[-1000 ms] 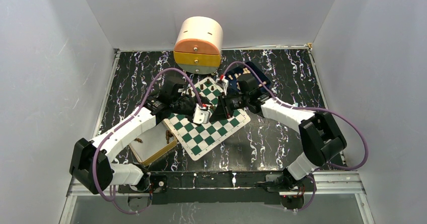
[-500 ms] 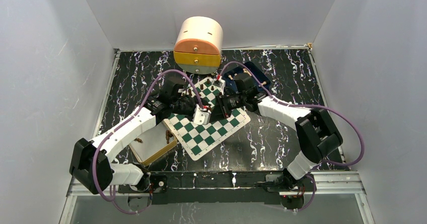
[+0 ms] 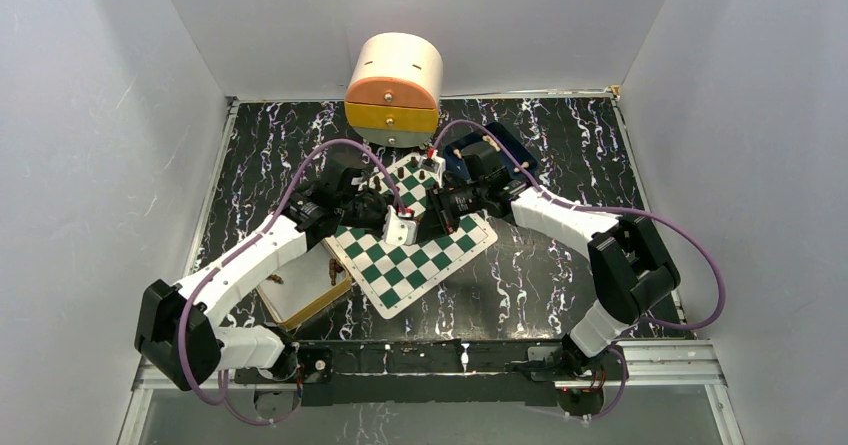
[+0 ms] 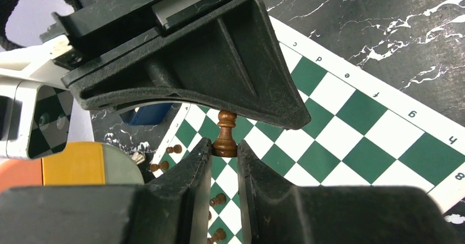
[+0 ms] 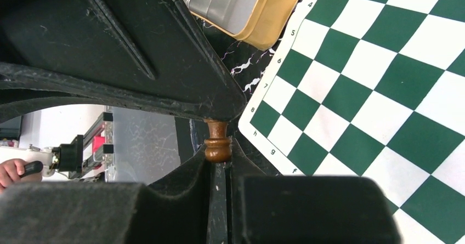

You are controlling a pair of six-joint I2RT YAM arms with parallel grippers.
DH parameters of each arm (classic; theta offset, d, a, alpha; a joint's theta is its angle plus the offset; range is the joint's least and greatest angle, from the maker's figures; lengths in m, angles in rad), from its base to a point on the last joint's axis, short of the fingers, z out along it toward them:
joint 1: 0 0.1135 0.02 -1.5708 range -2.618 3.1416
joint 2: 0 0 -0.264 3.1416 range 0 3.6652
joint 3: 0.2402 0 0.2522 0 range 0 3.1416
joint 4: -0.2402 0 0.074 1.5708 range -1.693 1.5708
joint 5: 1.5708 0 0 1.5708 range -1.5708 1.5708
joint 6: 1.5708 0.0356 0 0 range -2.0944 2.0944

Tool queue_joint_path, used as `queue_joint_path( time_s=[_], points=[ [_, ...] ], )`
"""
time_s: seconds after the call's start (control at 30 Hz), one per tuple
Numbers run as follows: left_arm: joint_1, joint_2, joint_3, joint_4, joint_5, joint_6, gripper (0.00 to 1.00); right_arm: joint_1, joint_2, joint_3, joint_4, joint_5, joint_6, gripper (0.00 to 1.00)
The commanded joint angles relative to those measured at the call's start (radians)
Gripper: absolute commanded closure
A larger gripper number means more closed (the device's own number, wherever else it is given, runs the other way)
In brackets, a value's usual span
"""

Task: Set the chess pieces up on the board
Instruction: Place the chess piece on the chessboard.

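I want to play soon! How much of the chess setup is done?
Barely started. A few chess pieces stand near one edge of the board. The left end effector and right end effector each pinch a dark piece over it. Most squares are bare.

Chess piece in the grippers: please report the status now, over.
Left gripper shut on dark chess piece. Right gripper shut on same piece, above the board. No obstacle seen.

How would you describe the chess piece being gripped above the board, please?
Start at the green-and-white board in the middle. Above it, between the left end effector and right end effector, is one dark brown chess piece, held off the squares; other pieces stand below.
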Motion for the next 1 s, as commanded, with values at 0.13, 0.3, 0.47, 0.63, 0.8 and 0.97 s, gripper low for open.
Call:
queue_joint_path(
  time_s=[0.13,0.3,0.47,0.63,0.8,0.97],
  points=[
    [-0.01,-0.029,0.02,-0.029,0.002,-0.191,0.96,-0.004,-0.023,0.057,0.034,0.077,-0.001,0.75],
    [-0.01,-0.026,-0.002,0.024,-0.028,-0.326,1.0,-0.016,-0.051,0.034,0.093,0.12,0.037,0.65],
    [-0.01,-0.048,-0.039,0.137,-0.095,-0.484,1.0,-0.05,-0.1,-0.019,0.162,0.157,0.094,0.54],
    [-0.01,-0.083,-0.092,0.311,-0.156,-0.672,1.0,-0.097,-0.18,-0.108,0.36,0.171,0.241,0.44],
    [-0.01,-0.108,-0.136,0.483,-0.151,-0.829,1.0,-0.121,-0.235,-0.16,0.498,0.189,0.391,0.42],
    [-0.01,-0.111,-0.153,0.592,-0.128,-0.931,1.0,-0.125,-0.224,-0.147,0.557,0.153,0.476,0.46]
  ],
)
